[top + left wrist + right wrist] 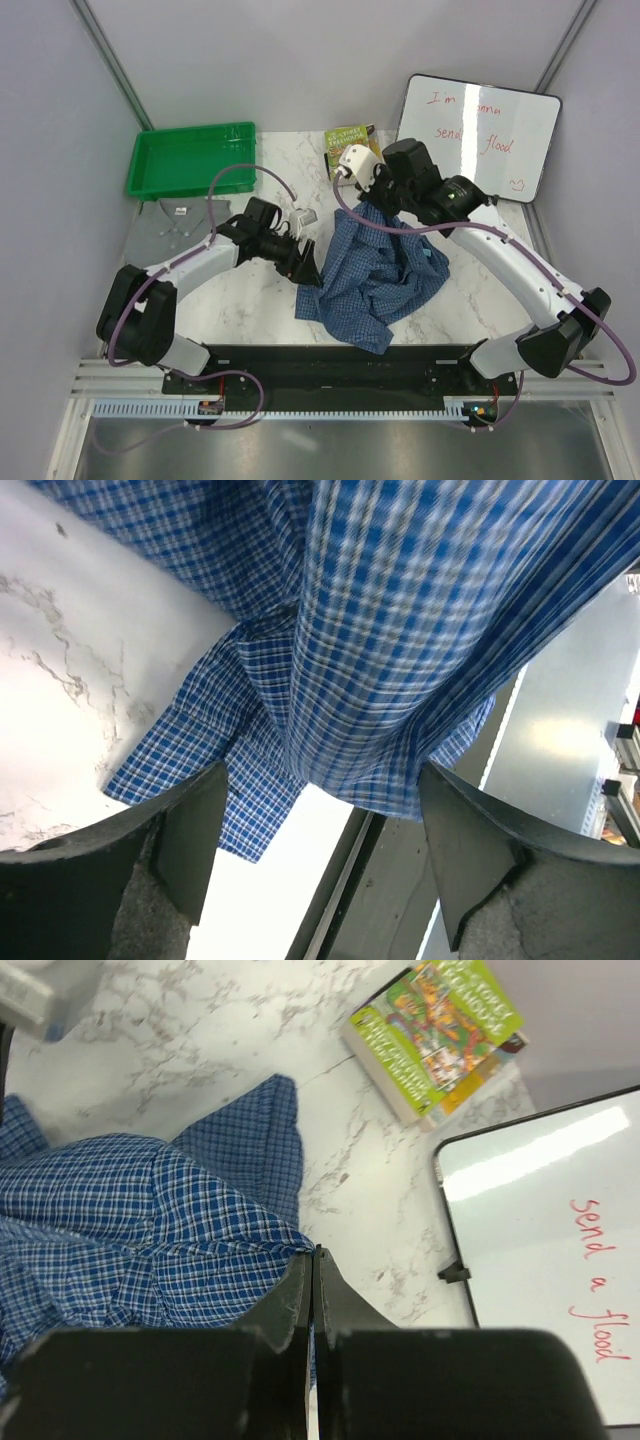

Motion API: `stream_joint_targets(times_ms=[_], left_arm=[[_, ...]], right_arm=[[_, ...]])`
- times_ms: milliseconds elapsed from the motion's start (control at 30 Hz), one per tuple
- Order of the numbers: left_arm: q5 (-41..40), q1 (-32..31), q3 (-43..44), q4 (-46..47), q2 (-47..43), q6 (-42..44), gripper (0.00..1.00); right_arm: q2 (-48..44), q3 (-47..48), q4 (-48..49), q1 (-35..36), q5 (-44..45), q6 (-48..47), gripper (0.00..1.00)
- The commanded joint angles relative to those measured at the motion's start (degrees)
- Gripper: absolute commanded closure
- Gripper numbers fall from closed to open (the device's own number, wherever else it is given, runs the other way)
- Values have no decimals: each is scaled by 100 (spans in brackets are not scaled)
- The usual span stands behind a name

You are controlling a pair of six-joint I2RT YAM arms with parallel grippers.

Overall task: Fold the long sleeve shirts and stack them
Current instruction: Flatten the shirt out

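Top external view: the blue checked shirt point(372, 280) sits slightly right of the middle of the marble surface point(240, 300). Its upper part rises in a peak toward 12 o'clock, and the rest lies crumpled below, with the lowest flap reaching toward 6 o'clock near the arm bases. The right tool point(379, 205) is at that peak, jaws pressed together on a fold of the cloth. The right wrist view shows its fingers meeting, with checked fabric at their tips. The left tool point(305, 268) is at the shirt's 9 o'clock edge with its jaws spread wide and gripping nothing. In the left wrist view the hanging cloth fills the space just beyond its two fingers. A green tray point(190, 158) lies at 10 o'clock, a book point(350, 145) at 12 o'clock, and a whiteboard point(480, 135) at 1 o'clock.
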Motion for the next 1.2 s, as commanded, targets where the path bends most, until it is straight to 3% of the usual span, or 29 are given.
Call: stream_joint_targets(times_ms=[0, 133, 200, 400, 500, 533, 633, 667, 767, 900, 1000, 1067, 1100, 1133, 1167], left_arm=[[427, -22, -129, 371, -774, -124, 15], [-106, -363, -613, 829, -1261, -177, 11], [-591, -478, -640, 943, -1061, -360, 11], [-714, -549, -491, 1295, -568, -792, 14], [-592, -549, -342, 1173, -251, -793, 34], [-557, -549, -263, 1128, -216, -740, 55], [127, -567, -123, 1119, -382, -415, 95], [373, -610, -17, 1119, -574, -354, 98], [182, -1224, 808, 593, -559, 594, 98], [533, -2566, 2029, 83, 151, 1771, 98], [157, -3358, 2549, -59, 565, 2616, 98], [-168, -3624, 2743, -32, 777, 2994, 88], [-230, -3738, 2778, 3, 865, 2996, 80], [-248, -3740, 2779, 29, 953, 2970, 65], [-405, -3722, 2718, 47, 927, 2865, 60]], right_arm=[[84, 728, 335, -106, 507, 317, 100], [110, 764, 397, -133, 613, 458, 100], [102, 738, 406, -142, 630, 493, 100], [93, 720, 406, -142, 771, 494, 100], [14, 572, 388, -212, 771, 467, 100], [-21, 518, 388, -229, 754, 450, 100], [-136, 246, 415, -326, 744, 397, 100], [-144, 184, 415, -448, 762, 423, 100], [-180, 236, 450, -886, 701, 528, 100], [-372, 245, 538, -1345, 437, 966, 100], [-688, 88, 546, -1626, 446, 1161, 100], [-873, -140, 564, -1767, 454, 1267, 100], [-1065, -220, 564, -1794, 524, 1302, 100], [-1163, -307, 564, -1811, 612, 1354, 100], [-1251, -465, 564, -1855, 656, 1364, 100]])
